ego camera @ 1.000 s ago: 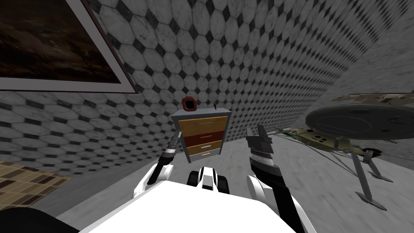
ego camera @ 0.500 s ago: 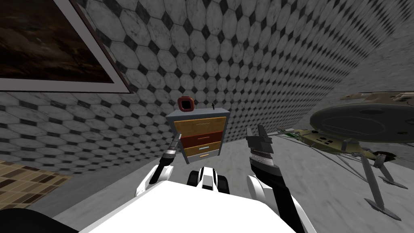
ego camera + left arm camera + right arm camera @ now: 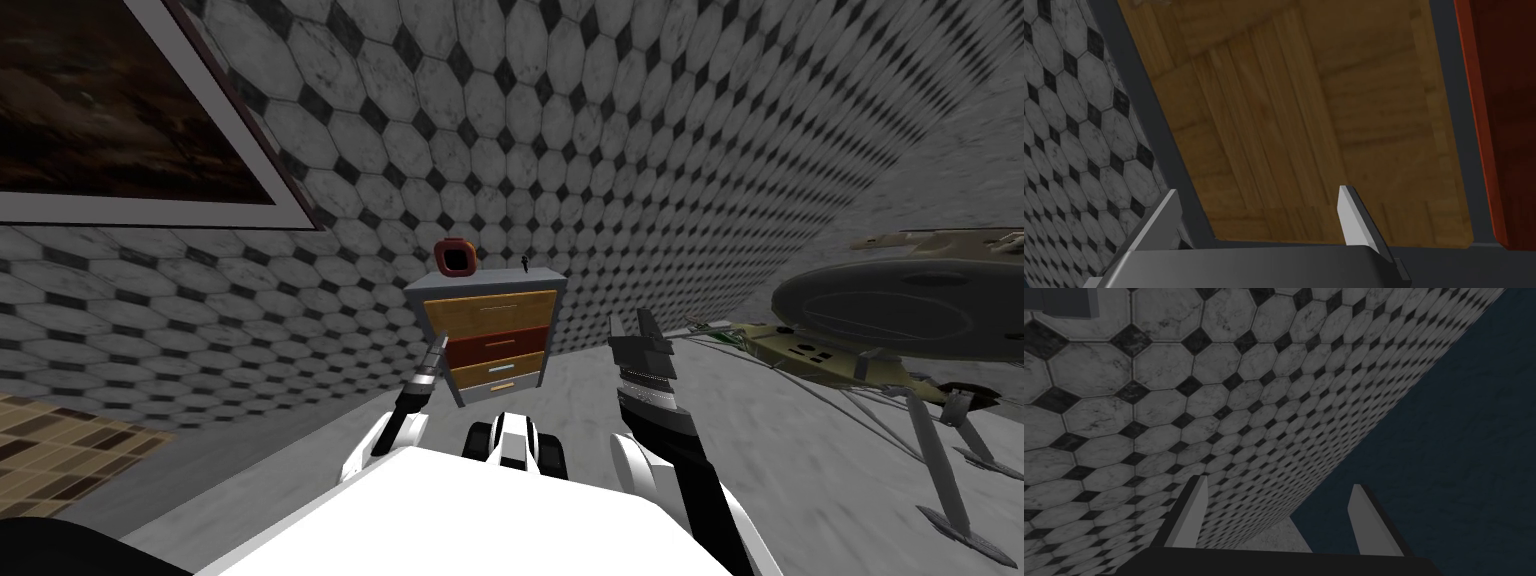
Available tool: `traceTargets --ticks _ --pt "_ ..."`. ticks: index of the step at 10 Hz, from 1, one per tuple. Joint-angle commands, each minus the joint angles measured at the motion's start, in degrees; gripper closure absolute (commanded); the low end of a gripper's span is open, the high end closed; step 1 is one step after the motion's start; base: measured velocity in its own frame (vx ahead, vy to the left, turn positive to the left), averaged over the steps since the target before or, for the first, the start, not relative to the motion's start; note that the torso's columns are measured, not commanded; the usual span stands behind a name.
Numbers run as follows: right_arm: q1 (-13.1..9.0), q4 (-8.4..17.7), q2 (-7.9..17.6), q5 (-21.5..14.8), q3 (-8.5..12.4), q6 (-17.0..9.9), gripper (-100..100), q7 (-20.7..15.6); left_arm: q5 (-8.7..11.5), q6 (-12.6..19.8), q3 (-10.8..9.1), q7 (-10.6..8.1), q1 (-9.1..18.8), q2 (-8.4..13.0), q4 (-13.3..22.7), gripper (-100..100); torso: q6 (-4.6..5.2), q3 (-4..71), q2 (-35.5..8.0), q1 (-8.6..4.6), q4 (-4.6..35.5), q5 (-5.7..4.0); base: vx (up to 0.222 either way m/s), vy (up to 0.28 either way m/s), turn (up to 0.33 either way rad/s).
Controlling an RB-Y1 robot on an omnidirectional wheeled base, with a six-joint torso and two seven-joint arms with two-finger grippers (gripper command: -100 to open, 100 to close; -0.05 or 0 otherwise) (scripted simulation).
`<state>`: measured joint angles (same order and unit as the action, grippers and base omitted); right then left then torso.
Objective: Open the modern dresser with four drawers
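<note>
Against tiled wall [image 3: 650, 150], grey-framed dresser [image 3: 487, 289], tan and dark-red drawer fronts [image 3: 490, 312]

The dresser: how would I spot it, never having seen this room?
Look at the grey wall of octagon tiles, right of the big dark picture. At its foot stands the dresser, a grey case of stacked drawers. One dark red drawer among light wooden ones, and a small red-rimmed object on top, mark it out.

The small dark item [image 3: 527, 264] on the dresser [image 3: 490, 335] top, at 3 o'clock from the red-rimmed object [image 3: 456, 258], is too small to identify. The framed picture [image 3: 130, 120] at 10 o'clock of the dresser and the craft [image 3: 900, 290] at 3 o'clock run past the view's edges.
</note>
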<state>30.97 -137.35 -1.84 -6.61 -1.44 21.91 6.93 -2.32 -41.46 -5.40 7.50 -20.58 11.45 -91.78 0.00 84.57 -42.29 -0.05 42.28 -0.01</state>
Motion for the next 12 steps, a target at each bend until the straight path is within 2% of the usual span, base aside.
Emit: traceTargets --ticks 1,7,8,9,10,12 --pt "0.00 0.00 0.00 0.00 0.00 0.00 0 0.00 0.14 -1.11 -0.45 -0.02 0.82 -0.04 4.04 -100 0.00 0.03 0.06 -0.05 -0.01 -0.02 0.053 -0.069 0.017" --pt "0.00 0.00 0.00 0.00 0.00 0.00 0 0.00 0.39 -3.56 -1.46 0.14 2.96 -0.70 13.07 -100 0.01 0.02 0.03 0.05 -0.01 0.00 0.045 -0.064 0.022" --pt "0.00 0.00 0.00 0.00 0.00 0.00 0 0.00 0.39 -3.56 -1.46 0.14 2.96 -0.70 13.56 -100 0.00 0.00 -0.01 0.10 0.00 0.02 0.029 -0.043 0.013" --pt "0.00 0.00 0.00 0.00 0.00 0.00 0 0.00 0.44 -4.14 -1.70 0.18 3.45 -0.94 15.65 -100 0.00 -0.02 -0.04 0.14 0.01 0.03 0.037 -0.049 0.026" --pt "0.00 0.00 0.00 0.00 0.00 0.00 0 0.00 0.44 -4.14 -1.70 0.18 3.45 -0.94 15.75 -100 0.00 -0.01 -0.01 0.07 0.01 0.02 0.032 -0.047 0.012" --pt "0.00 0.00 0.00 0.00 0.00 0.00 0 0.00 0.55 -5.22 -2.14 0.25 4.39 -1.50 19.91 -100 0.00 0.00 0.01 0.01 0.00 0.00 0.043 -0.065 0.023"
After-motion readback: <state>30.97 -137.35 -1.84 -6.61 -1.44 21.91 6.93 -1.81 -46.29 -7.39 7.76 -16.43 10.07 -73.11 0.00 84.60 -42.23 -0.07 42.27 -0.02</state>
